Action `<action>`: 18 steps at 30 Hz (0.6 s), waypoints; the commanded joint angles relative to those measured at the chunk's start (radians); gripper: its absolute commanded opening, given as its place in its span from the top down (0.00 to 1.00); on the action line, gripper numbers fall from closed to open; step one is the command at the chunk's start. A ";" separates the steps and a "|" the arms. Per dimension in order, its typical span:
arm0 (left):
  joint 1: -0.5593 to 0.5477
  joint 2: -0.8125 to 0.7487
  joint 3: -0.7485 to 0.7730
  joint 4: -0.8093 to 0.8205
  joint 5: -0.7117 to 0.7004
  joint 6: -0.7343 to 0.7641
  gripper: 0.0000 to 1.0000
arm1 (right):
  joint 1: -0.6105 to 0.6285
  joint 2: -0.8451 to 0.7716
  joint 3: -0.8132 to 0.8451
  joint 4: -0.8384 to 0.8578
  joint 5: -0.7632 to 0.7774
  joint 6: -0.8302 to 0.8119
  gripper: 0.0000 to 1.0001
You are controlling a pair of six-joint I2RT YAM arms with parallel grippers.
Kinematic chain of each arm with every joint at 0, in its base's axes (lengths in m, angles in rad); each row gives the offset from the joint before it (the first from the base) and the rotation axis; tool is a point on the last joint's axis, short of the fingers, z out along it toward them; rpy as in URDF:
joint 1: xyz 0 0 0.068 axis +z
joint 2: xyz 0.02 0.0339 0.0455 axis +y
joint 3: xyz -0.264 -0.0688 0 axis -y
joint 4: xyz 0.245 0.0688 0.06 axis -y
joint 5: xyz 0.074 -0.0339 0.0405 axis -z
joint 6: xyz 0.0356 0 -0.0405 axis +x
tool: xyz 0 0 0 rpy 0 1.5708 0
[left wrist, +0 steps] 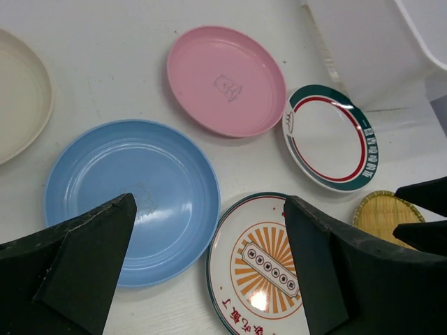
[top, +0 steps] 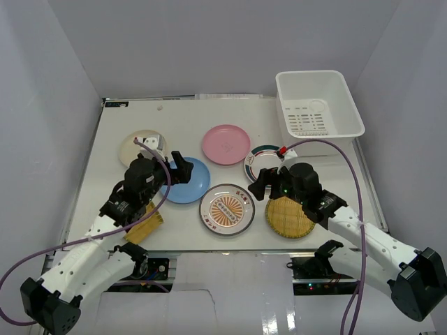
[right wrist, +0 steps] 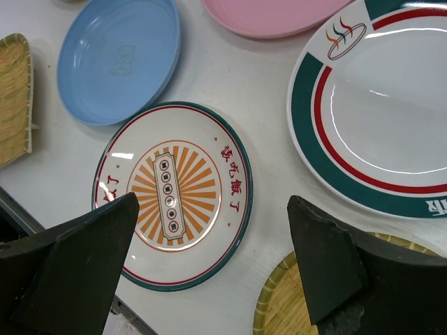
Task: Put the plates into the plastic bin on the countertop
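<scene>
White walls enclose a flat white counter (top: pixel 181 118). Jaws spread wide and empty, the left end effector (top: pixel 178 167) hangs above the glossy blue plate (top: pixel 190 187). The right end effector (top: pixel 260 183), equally wide and empty, hangs between the green-rimmed plate (top: pixel 260 158), the orange-sunburst plate (top: pixel 226 209) and a yellow woven plate (top: pixel 288 218). A smooth pink plate (top: pixel 225 144) lies beyond, a cream plate (top: pixel 134 148) far left, and a second woven plate (top: pixel 147 225) sits partly under the left arm. All are round but the second woven plate, which is rectangular; all are shallow and lie on the counter, outside the bin (top: pixel 325 132), a white rounded-corner plastic tub at the far right, well apart from both end effectors.
</scene>
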 commanded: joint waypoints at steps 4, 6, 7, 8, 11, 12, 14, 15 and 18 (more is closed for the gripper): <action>0.004 0.105 0.062 -0.058 -0.012 -0.068 0.02 | 0.003 -0.026 -0.053 0.067 0.026 0.039 0.01; 0.003 0.131 0.075 -0.057 -0.013 -0.080 0.02 | 0.003 -0.013 -0.048 0.073 0.028 0.039 0.11; 0.003 0.151 0.082 -0.060 -0.032 -0.080 0.02 | 0.003 -0.004 -0.035 0.072 0.026 0.039 0.19; 0.004 0.160 0.086 -0.061 -0.041 -0.077 0.02 | 0.003 0.006 -0.022 0.066 0.049 0.033 0.25; 0.003 0.174 0.093 -0.098 -0.094 -0.053 0.02 | 0.003 0.065 0.033 0.052 0.075 0.004 0.56; 0.004 0.174 0.095 -0.112 -0.107 -0.048 0.02 | 0.003 0.106 0.050 0.035 0.081 -0.017 0.63; 0.003 0.156 0.084 -0.144 -0.131 -0.025 0.02 | 0.003 0.181 0.122 -0.012 0.124 -0.049 0.65; 0.004 0.147 0.076 -0.155 -0.137 -0.023 0.02 | 0.003 0.206 0.143 -0.029 0.149 -0.081 0.62; 0.004 0.107 0.026 -0.187 -0.147 -0.022 0.02 | -0.008 0.307 0.228 -0.108 0.282 -0.108 0.43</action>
